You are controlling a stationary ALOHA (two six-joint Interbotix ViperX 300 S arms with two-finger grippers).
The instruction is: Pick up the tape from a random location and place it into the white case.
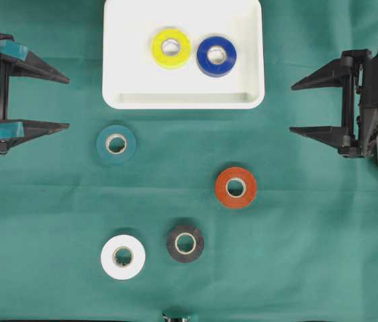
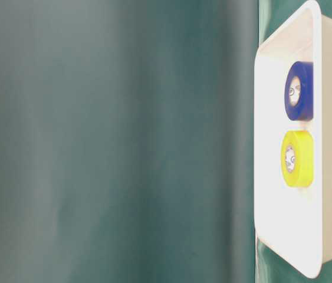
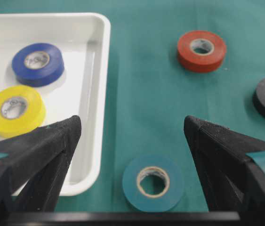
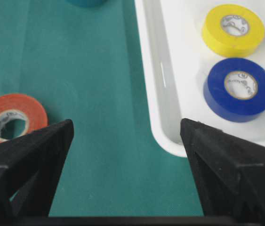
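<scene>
A large shallow white rectangular plastic case point(image 1: 183, 99) sat at the top of the green cloth-covered table point(image 1: 309, 221), holding a yellow roll of tape point(image 1: 171, 48) and a blue roll of tape point(image 1: 216, 56) side by side. Outside it, on the cloth, lay a teal roll point(image 1: 116, 144), an orange-red roll point(image 1: 235, 187), a black roll point(image 1: 185, 243) and a white roll point(image 1: 123, 257). The left gripper point(image 1: 64, 102) and right gripper point(image 1: 295, 108) flanked the case, jaws spread wide, holding nothing.

Print inside tape cores, too small to read
</scene>
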